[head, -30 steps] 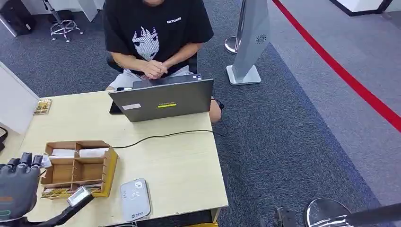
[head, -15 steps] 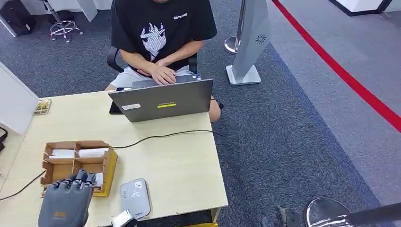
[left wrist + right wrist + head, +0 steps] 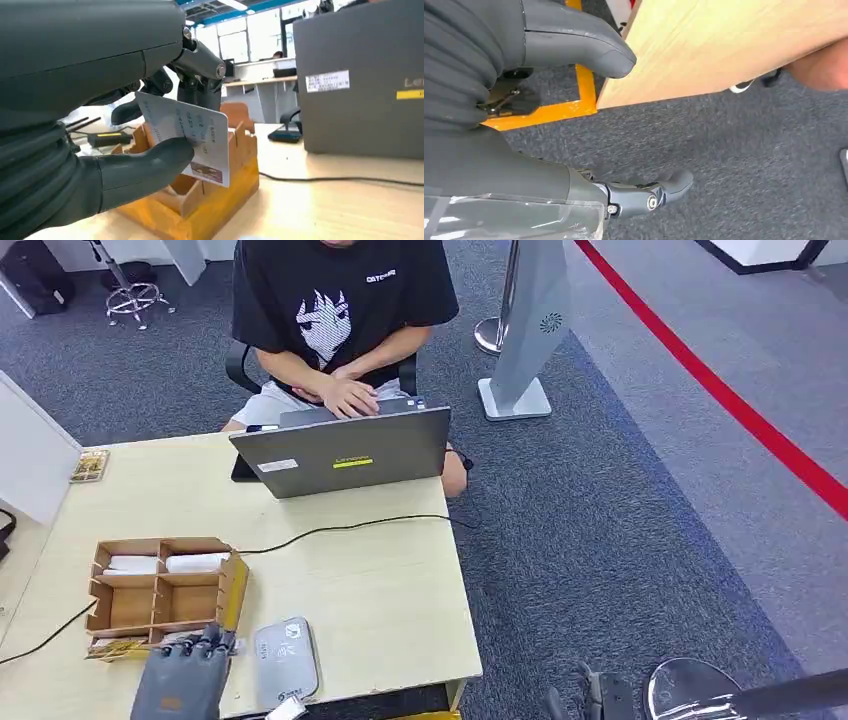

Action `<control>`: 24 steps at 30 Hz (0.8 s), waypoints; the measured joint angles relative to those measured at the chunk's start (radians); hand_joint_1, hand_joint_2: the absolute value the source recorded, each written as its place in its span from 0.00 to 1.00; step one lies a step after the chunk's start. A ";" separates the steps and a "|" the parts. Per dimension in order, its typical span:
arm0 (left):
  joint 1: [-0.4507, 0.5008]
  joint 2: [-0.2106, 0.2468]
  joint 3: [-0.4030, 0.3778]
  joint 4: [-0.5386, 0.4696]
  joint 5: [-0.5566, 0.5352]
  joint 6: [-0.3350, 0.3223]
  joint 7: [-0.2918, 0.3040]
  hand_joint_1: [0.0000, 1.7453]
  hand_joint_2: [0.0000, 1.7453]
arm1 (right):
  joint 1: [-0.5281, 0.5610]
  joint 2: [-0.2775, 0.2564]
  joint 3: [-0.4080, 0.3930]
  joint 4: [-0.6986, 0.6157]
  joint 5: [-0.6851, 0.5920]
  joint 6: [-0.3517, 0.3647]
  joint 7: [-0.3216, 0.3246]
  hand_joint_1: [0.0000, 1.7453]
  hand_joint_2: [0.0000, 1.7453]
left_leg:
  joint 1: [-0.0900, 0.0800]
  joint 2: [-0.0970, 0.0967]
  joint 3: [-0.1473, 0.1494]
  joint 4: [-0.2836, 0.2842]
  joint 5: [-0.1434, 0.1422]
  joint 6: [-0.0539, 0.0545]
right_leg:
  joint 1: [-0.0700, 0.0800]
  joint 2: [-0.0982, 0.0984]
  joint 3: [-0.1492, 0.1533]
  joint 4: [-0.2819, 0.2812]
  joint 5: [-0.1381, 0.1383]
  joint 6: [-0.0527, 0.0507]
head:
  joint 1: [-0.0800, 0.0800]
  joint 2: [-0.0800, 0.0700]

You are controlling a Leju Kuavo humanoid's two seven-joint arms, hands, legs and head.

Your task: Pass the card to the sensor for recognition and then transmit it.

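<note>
Head view had the desk with a person typing at the laptop, a cable running across the top, the wooden tray near the front-left corner and the grey sensor just beside it. Left hand sat at the desk's front edge between tray and sensor, pinching the card between thumb and fingers, card upright in front of the tray. Right hand hung beside the desk over carpet, fingers spread, holding nothing.
</note>
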 joint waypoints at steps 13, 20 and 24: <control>-0.010 0.013 -0.001 0.071 0.028 0.019 0.000 1.00 1.00 | -0.006 0.000 0.024 0.000 -0.003 0.002 -0.013 0.00 1.00 | 0.000 0.000 0.000 0.000 0.000 0.000 | 0.000 0.000 0.000 0.000 0.000 0.000 | 0.000 0.000; -0.045 0.009 0.011 0.167 0.060 0.031 -0.036 1.00 1.00 | -0.010 0.000 0.052 0.003 -0.006 0.000 -0.020 0.00 1.00 | 0.000 0.000 0.000 0.000 0.000 0.000 | 0.000 0.000 0.000 0.000 0.000 0.000 | 0.000 0.000; -0.059 0.004 0.016 0.197 0.035 0.028 -0.048 1.00 1.00 | -0.012 0.000 0.060 0.007 -0.002 0.001 -0.027 0.00 1.00 | 0.000 0.000 0.000 0.000 0.000 0.000 | 0.000 0.000 0.000 0.000 0.000 0.000 | 0.000 0.000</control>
